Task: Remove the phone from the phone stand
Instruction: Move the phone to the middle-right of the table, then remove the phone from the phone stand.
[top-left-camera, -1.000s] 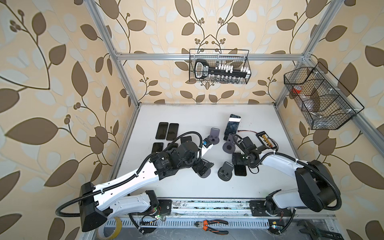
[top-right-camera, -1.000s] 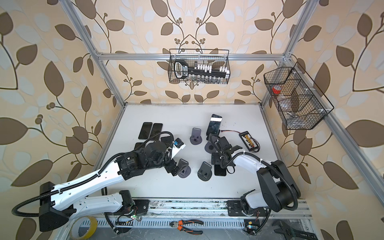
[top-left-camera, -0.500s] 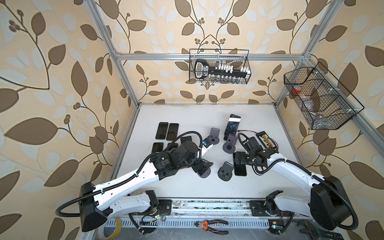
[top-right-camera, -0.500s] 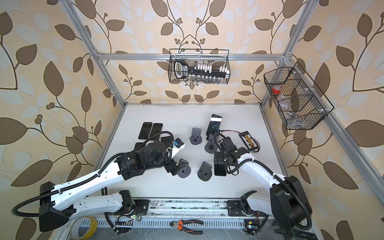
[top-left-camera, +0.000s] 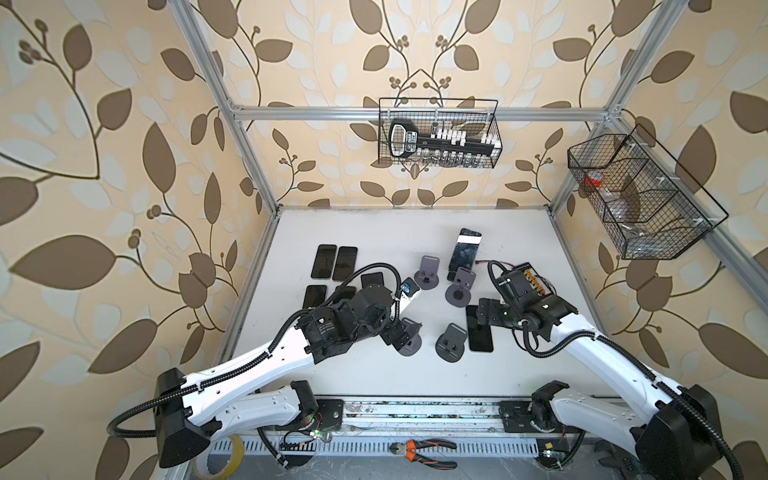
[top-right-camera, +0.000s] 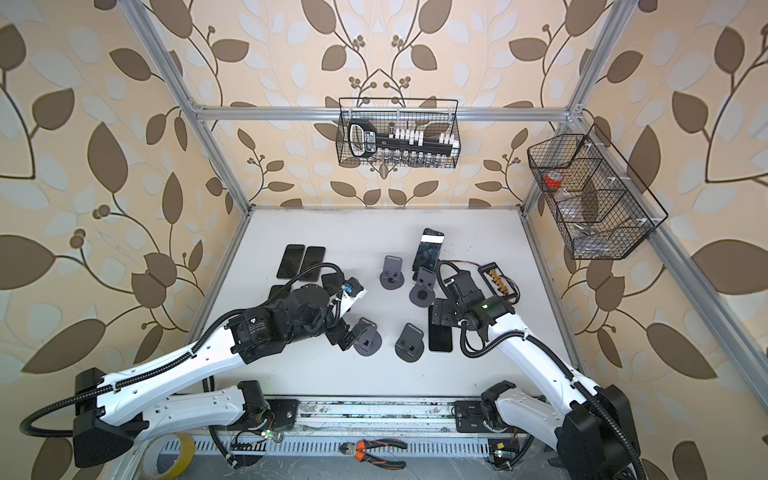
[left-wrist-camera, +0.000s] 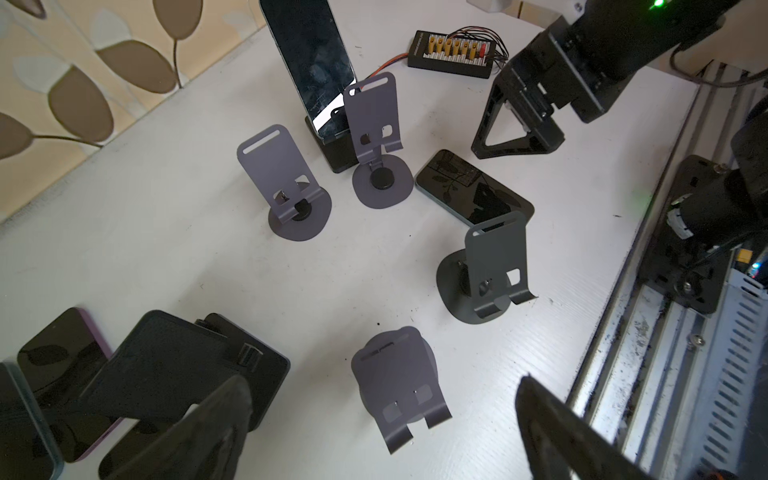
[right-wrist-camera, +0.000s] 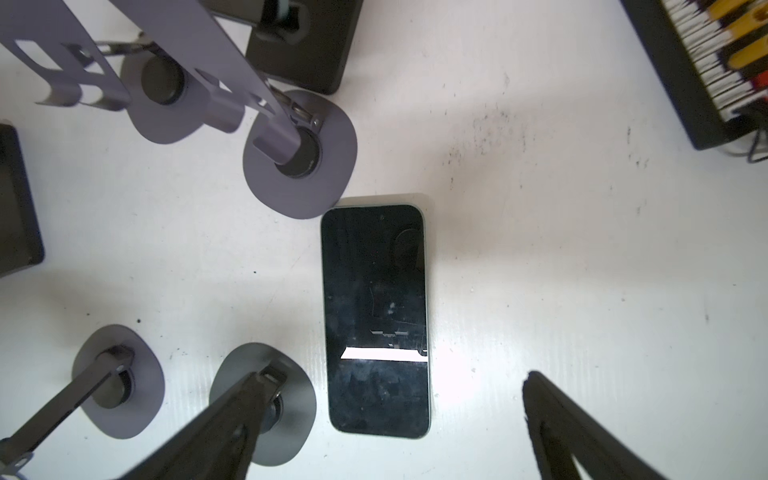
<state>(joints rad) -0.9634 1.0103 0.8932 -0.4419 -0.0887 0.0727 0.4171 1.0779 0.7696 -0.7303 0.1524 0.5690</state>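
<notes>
A dark phone (right-wrist-camera: 376, 320) lies flat and face up on the white table (top-left-camera: 374, 232), beside an empty grey phone stand (top-left-camera: 451, 343). My right gripper (right-wrist-camera: 390, 374) hovers open over it, touching nothing; both top views show the gripper (top-left-camera: 486, 313) (top-right-camera: 442, 311) above the phone (top-left-camera: 480, 338) (top-right-camera: 440, 338). Another phone (top-left-camera: 467, 249) (left-wrist-camera: 311, 62) leans upright in a black dock (left-wrist-camera: 338, 149) at the back. My left gripper (left-wrist-camera: 381, 380) is open, its fingers well above and short of a grey stand (left-wrist-camera: 399, 382) (top-left-camera: 409, 343), not around it.
Two more empty grey stands (top-left-camera: 430, 272) (top-left-camera: 461, 286) stand mid-table. Several dark phones (top-left-camera: 334, 262) lie flat at the left, partly under my left arm. A black connector board (top-left-camera: 532, 282) with wires sits at the right. Wire baskets (top-left-camera: 440, 133) hang on the walls.
My right gripper has risen, mostly straight up, above the flat phone. The phone stayed on the table. The left arm has not moved.
</notes>
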